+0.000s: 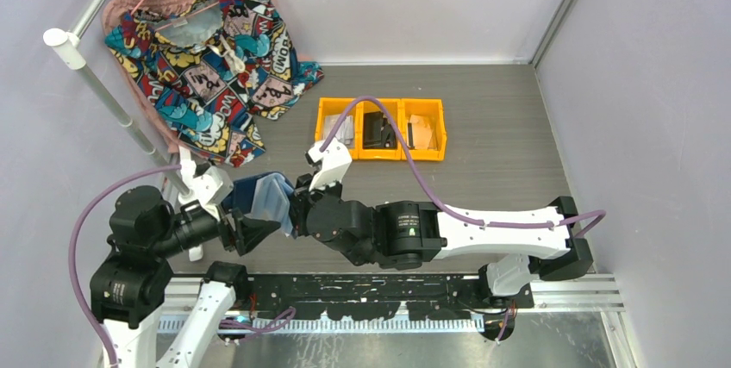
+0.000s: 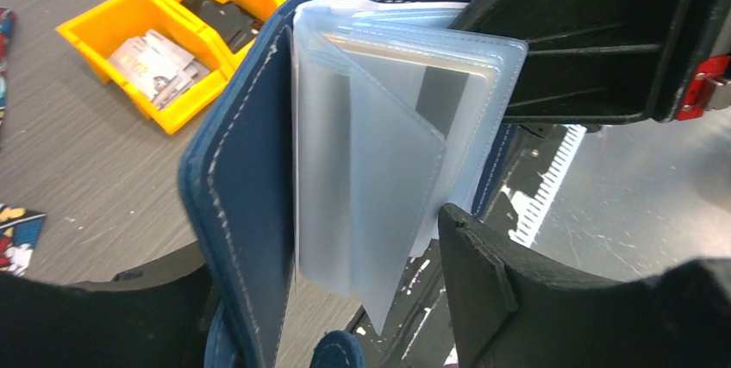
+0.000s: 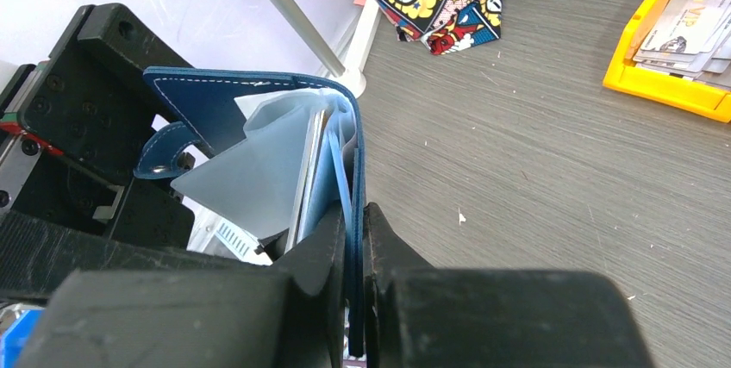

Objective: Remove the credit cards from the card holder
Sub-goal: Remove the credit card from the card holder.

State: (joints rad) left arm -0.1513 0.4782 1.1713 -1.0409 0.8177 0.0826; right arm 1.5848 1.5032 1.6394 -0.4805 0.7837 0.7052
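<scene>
Navy card holder (image 1: 259,196) hangs open over the near tabletop (image 1: 483,127), one cover pinched in our right claw (image 3: 358,239). Our left claw (image 2: 326,243) straddles the clear sleeves (image 2: 379,170); whether it presses them we cannot tell. Next, we judge: close the left claw on the holder, then let go with the right to take a new grip.

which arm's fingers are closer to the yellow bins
Right. The right fingers pinch the card holder on the side facing the yellow bins; the left fingers sit at the holder's other side, farther from the bins.
</scene>
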